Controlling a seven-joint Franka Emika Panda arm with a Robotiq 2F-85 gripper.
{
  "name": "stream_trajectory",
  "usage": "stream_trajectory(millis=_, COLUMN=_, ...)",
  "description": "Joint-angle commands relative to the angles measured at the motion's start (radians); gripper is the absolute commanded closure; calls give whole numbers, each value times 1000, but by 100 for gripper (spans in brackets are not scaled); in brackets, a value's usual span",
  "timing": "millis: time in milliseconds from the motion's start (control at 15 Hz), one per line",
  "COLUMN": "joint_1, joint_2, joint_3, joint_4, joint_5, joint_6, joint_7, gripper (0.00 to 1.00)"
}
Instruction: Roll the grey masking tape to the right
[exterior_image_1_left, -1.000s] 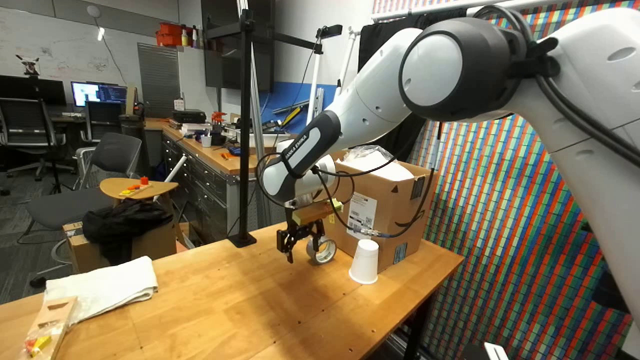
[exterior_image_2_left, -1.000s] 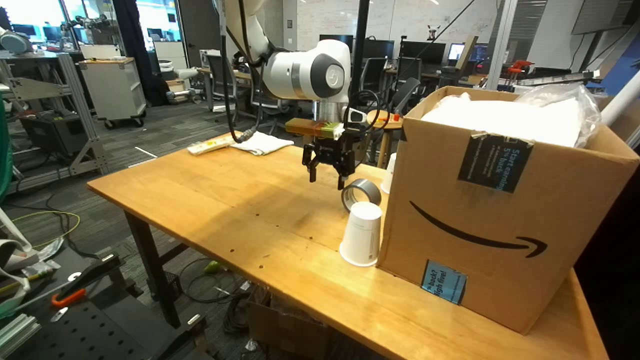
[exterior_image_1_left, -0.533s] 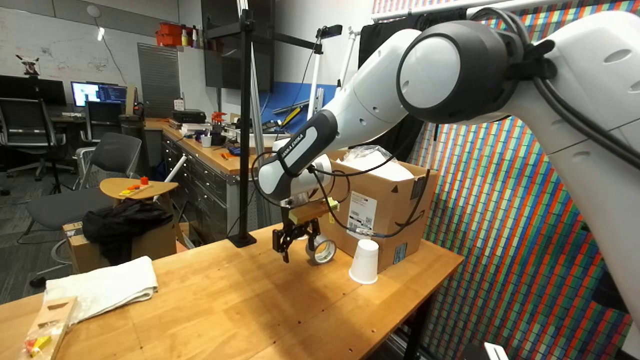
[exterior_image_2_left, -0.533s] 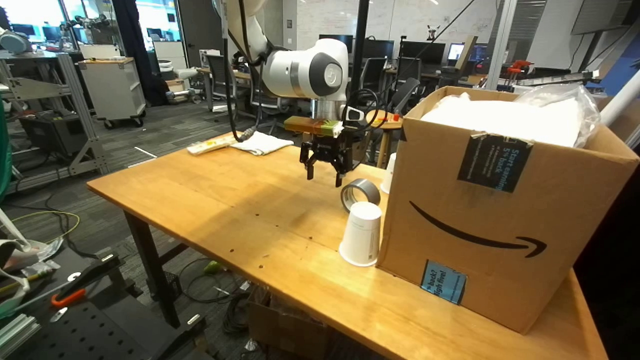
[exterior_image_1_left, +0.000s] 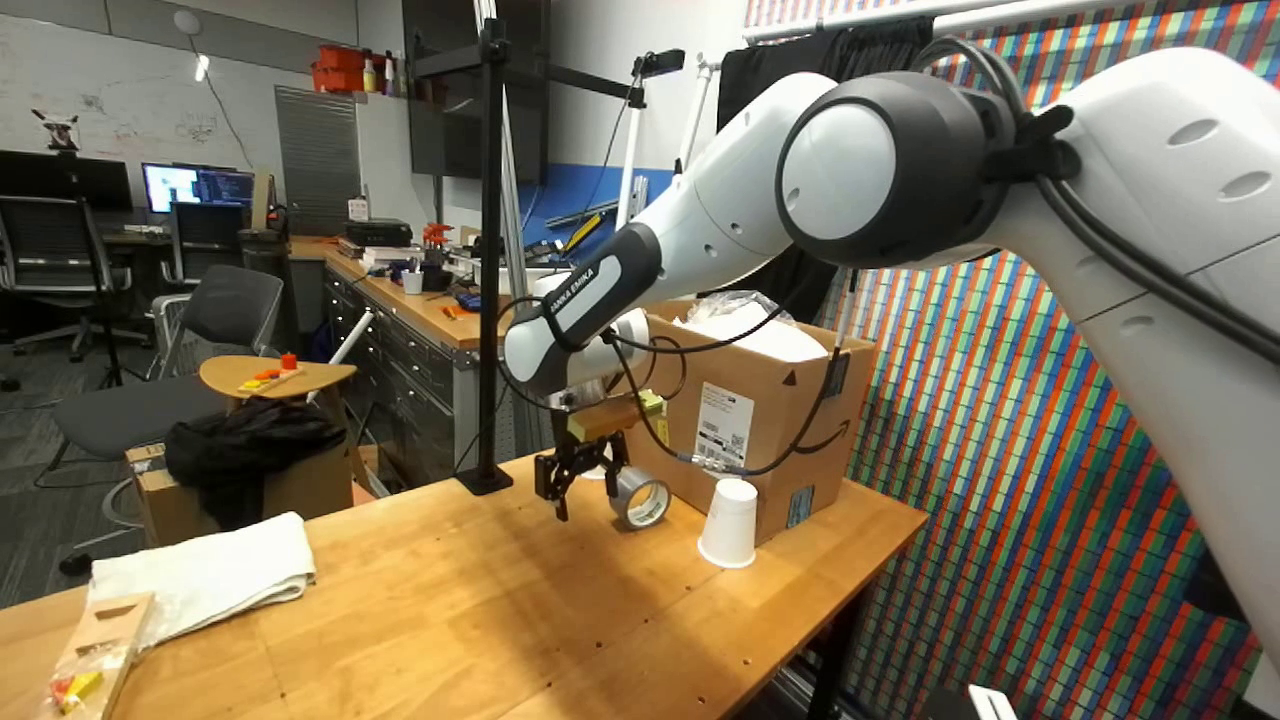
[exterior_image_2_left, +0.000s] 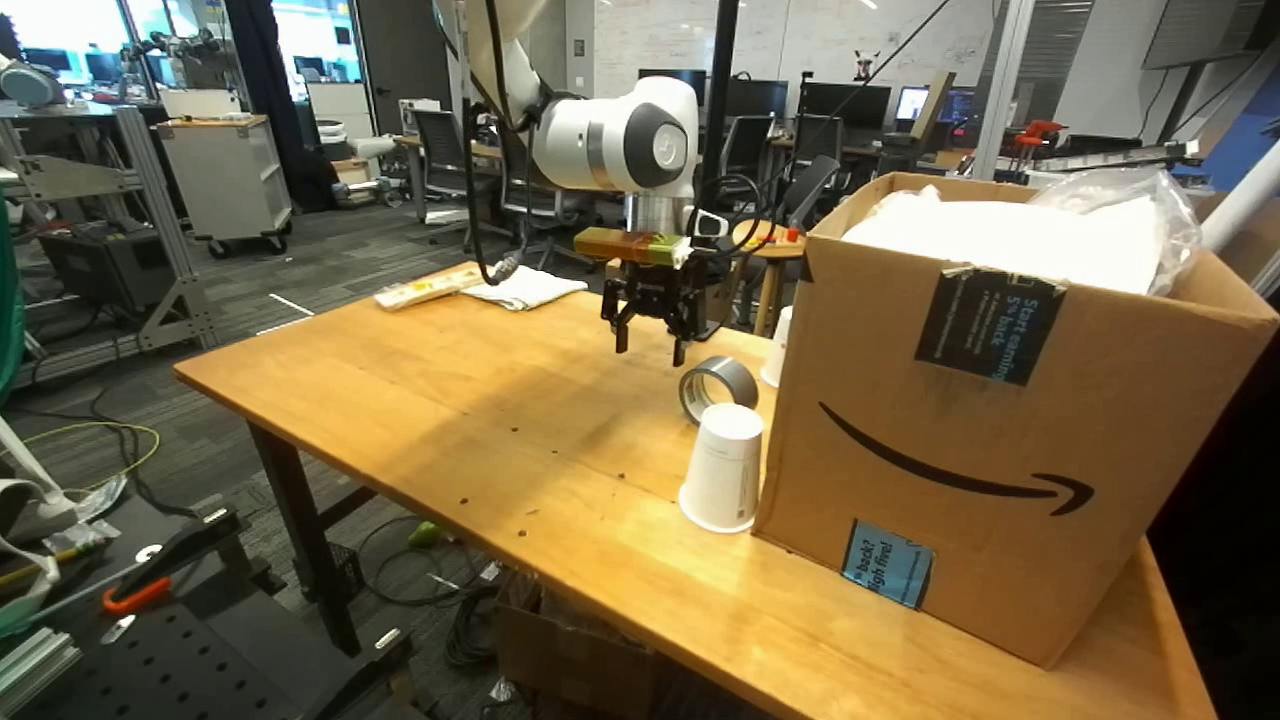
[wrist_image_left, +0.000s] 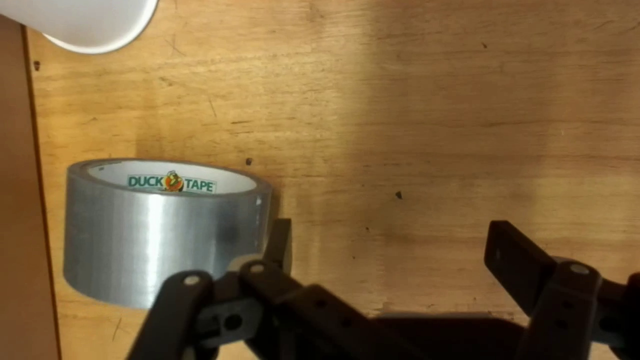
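Observation:
The grey duct tape (exterior_image_1_left: 627, 490) stands on its edge on the wooden table beside a cardboard box. Its hollow faces the camera in both exterior views, and it also shows there in an exterior view (exterior_image_2_left: 741, 379). In the wrist view the tape (wrist_image_left: 165, 240) lies at the left, with "DUCK TAPE" printed inside its ring. My gripper (exterior_image_1_left: 587, 502) is open and empty, pointing down, also seen in an exterior view (exterior_image_2_left: 650, 356). In the wrist view the gripper (wrist_image_left: 392, 242) has one finger close beside the tape and overlapping its lower right part; I cannot tell whether they touch.
A white upturned cup (exterior_image_2_left: 724, 470) stands near the tape, against the box (exterior_image_2_left: 1000, 420). A further white cup (exterior_image_2_left: 779, 350) is partly hidden behind the box. A black post (exterior_image_1_left: 490, 300) rises at the table's back edge. A white cloth (exterior_image_1_left: 205, 570) lies at the far end.
My gripper has moved slightly left in an exterior view, staying open. The tape has shifted very slightly away from the box. The cups have not moved.

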Motion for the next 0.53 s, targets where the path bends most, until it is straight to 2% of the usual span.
stream_trajectory(millis=0, joint_1=-21, joint_2=46, joint_3=6, joint_4=94, joint_5=5, joint_6=-56, joint_7=-28, gripper=0)
stream_trajectory(millis=467, joint_1=-72, joint_2=48, joint_3=-33, joint_4=104, joint_5=3, joint_6=-80, joint_7=0, gripper=0)
